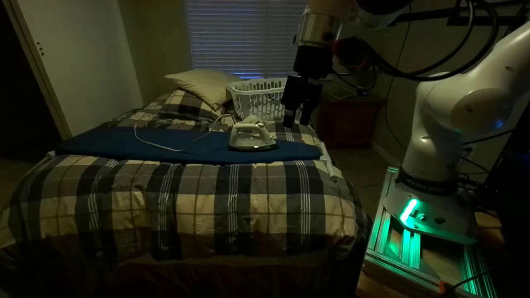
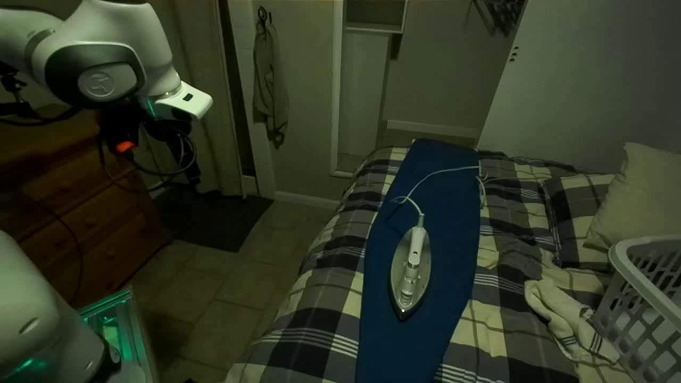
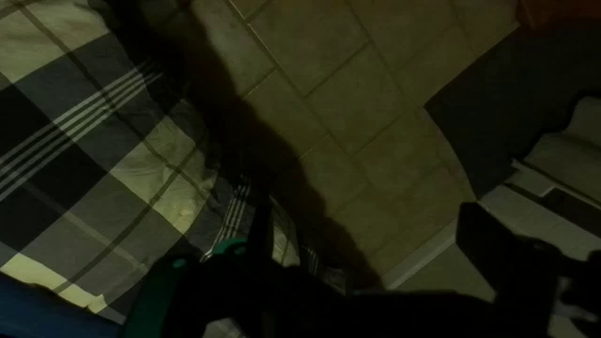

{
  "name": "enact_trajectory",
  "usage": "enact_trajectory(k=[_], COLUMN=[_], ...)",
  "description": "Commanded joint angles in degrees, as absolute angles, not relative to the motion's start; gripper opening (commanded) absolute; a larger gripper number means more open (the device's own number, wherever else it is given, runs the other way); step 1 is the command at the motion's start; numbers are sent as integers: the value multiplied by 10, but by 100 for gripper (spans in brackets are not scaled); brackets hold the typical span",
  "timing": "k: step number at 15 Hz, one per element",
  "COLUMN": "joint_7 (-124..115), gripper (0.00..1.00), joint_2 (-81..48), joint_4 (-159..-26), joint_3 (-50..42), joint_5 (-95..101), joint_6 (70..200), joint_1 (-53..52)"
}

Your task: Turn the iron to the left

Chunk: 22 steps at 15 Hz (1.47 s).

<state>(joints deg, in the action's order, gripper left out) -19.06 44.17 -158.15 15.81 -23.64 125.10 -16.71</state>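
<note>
My tool (image 3: 366, 211) looms closest in the wrist view, spread wide. In an exterior view the iron (image 1: 251, 141) rests base-down on the blue surface (image 1: 103, 142), its cord (image 1: 181, 150) trailing behind. In an exterior view my tool hangs well apart from the iron.

Both exterior views facing bed (image 1: 194, 203) from different sides, sharing iron (image 2: 407, 271) and basket (image 1: 256, 93), wrist view down past fingers (image 3: 486, 244) to floor (image 3: 347, 103)

"FRANKA" (image 1: 423, 184) on robot base (image 1: 434, 211) (rest blurred), round emblem (image 2: 100, 83) on arm (image 2: 139, 45)
</note>
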Motion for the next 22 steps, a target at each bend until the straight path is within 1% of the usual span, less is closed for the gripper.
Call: enact_trajectory(k=[1, 7, 11, 16, 19, 22], joint_7=[-191, -190, -181, -115, -85, -156], gripper=[100, 100, 100, 100, 100, 100], joint_2=[442, 442, 393, 328, 275, 237], joint_4=[-1580, -1580, -1569, -1573, -1562, -1541], joint_3=[158, 158, 163, 146, 141, 152], joint_5=[-236, -236, -131, 56, 174, 261], joint_6=[1249, 1249, 1300, 1449, 1474, 1489], joint_1=[-166, -166, -83, 20, 86, 152])
